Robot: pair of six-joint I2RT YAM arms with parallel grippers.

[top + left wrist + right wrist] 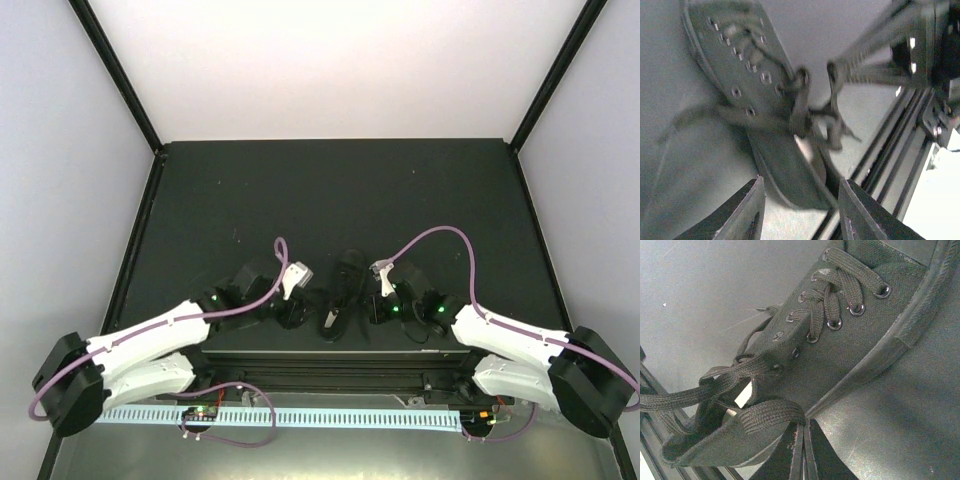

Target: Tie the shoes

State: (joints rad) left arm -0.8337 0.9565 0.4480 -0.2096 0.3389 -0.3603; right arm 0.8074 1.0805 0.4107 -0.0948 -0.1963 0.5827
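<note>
- Nearest the edge, a white slotted strip (300, 415) ran across between the two arm bases.
- Next out, the left gripper (800, 212) stood with its fingers (747, 215) spread and nothing between them. The heel end of the shoe (343, 290) lay just beyond the tips.
- Opposite it, the right gripper (802, 455) had its fingers pressed together, pinching a flat black lace (767, 415) at the tips.
- Between the two grippers, the shoe sat on the black mat (330, 190), close to the mat's near edge, heel and pale lining toward the arms, toe pointing away.
- Lacing crossed through the eyelets (857, 310) over the tongue, and the upper lengths lay in slack loops by the collar.
- Blur in the left wrist view meant the state of any knot could not be judged.
- Farthest back, pale walls (340, 60) enclosed the mat.
</note>
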